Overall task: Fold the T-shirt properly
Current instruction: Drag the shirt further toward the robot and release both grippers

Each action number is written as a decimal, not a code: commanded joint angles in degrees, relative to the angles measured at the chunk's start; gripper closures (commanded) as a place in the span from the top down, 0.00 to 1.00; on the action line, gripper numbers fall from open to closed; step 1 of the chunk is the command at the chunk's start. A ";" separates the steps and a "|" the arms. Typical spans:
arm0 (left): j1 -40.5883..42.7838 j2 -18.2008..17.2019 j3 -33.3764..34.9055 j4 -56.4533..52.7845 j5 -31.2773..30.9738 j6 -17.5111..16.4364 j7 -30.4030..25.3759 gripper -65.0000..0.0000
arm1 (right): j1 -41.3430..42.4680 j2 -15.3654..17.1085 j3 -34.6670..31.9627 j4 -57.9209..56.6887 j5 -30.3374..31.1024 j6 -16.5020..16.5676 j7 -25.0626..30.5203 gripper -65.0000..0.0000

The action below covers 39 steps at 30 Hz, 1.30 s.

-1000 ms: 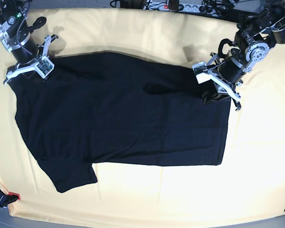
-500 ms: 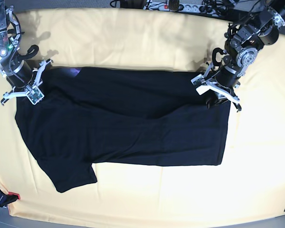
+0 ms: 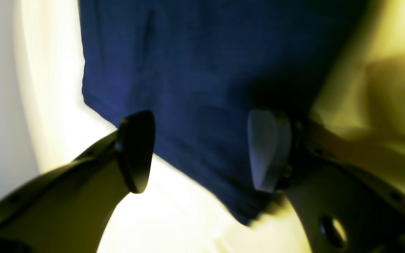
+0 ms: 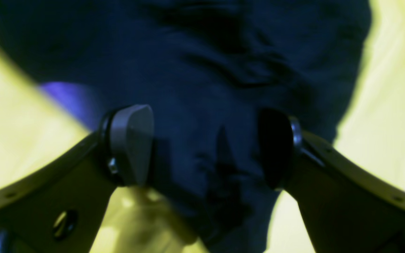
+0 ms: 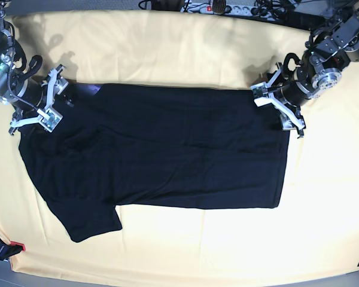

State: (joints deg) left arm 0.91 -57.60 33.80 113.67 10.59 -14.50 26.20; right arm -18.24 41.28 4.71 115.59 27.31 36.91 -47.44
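Cloth: the pale yellow cloth (image 5: pixel 167 48) covered the whole table.
Shirt: the T-shirt (image 5: pixel 161 155) lay flat mid-table, long axis 3 to 9 o'clock, one sleeve poking toward 7 o'clock.
Right gripper: the right gripper (image 5: pixel 39 101) sat at the shirt's 10 o'clock corner, jaws apart, dark fabric under the gap, nothing pinched.
Left gripper: the left gripper (image 5: pixel 278 107) sat at the 2 o'clock corner, jaws also spread, the hem corner lying between its fingertips (image 3: pixel 269 147).
Relation: the far edge ran straight between the two arms, and the shirt's bulk lay toward 6 o'clock from both.
Judgement: each arm looked nearest its own corner, neither favoured.
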 commanded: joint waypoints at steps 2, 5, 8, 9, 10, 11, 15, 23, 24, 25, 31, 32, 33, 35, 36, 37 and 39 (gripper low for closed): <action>-0.07 -2.97 -0.50 2.16 -3.23 -5.44 -0.24 0.65 | -0.07 1.97 0.55 0.90 1.86 0.94 -1.73 0.74; 1.84 -4.48 -0.50 2.25 -3.58 -7.63 -0.42 0.65 | -3.52 2.69 0.55 0.87 1.27 2.01 -2.14 0.74; 3.06 -4.42 -0.50 2.10 -0.76 -7.41 -0.85 0.65 | -7.04 2.69 0.55 0.66 0.74 2.97 -1.60 0.74; 3.08 -4.37 -0.50 2.10 0.15 -7.10 -1.46 0.65 | -7.78 2.69 0.55 0.52 0.70 3.09 -1.16 0.74; 3.06 -4.31 -0.50 2.03 0.98 -6.34 -1.99 0.65 | -8.15 2.67 0.55 0.50 -0.20 3.09 -0.44 0.74; 3.06 -4.28 -0.50 1.86 2.03 -5.38 -2.34 0.65 | -8.59 2.67 0.55 0.50 -2.25 2.73 0.96 0.74; 3.06 -4.11 -0.50 -1.09 6.67 0.28 -4.37 0.65 | -8.87 2.67 0.55 0.50 -9.77 -1.68 5.07 0.74; 3.04 -3.93 -0.50 -7.72 10.60 0.63 -11.21 0.65 | -8.74 2.56 0.55 0.09 -9.81 -3.21 7.39 0.68; 3.02 -3.65 -0.50 -7.72 10.69 0.68 -11.19 0.64 | -8.72 2.56 0.55 -0.68 -9.81 -3.69 7.61 0.63; 3.02 -3.39 -0.50 -7.72 11.13 0.90 -11.17 0.63 | -8.72 2.56 0.55 -1.79 -9.84 -3.74 8.17 0.59; 2.86 -2.34 -0.50 -7.63 11.63 3.52 -10.99 0.09 | -7.41 2.58 0.55 -10.01 -10.19 -3.23 10.10 0.32; 2.86 -2.36 -0.50 -7.50 11.63 4.52 -10.97 0.00 | -7.15 2.58 0.55 -10.38 -11.32 -3.28 9.92 0.19; 2.89 -2.38 -0.50 -7.28 11.65 5.51 -10.88 0.00 | -7.13 2.60 0.55 -10.38 -12.48 -3.54 9.73 0.07; 2.89 -2.40 -0.50 -6.47 11.65 6.71 -10.08 0.00 | -7.13 2.60 0.55 -10.27 -13.46 -4.61 9.75 0.00; 2.89 -2.43 -0.50 -5.88 11.65 6.67 -9.55 0.00 | -7.15 2.60 0.55 -10.27 -13.75 -4.66 9.73 0.00; 2.89 -2.45 -0.50 -5.35 11.65 6.64 -9.18 0.00 | -7.17 2.60 0.55 -10.21 -13.94 -4.52 9.64 0.00; 2.91 -2.73 -0.50 -4.57 11.65 6.56 -8.76 0.00 | -7.17 2.60 0.55 -10.19 -13.92 -4.50 7.56 0.00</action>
State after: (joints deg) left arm 4.32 -58.96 33.74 108.33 21.89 -8.82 17.52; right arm -25.67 42.70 4.69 104.77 14.09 32.97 -38.96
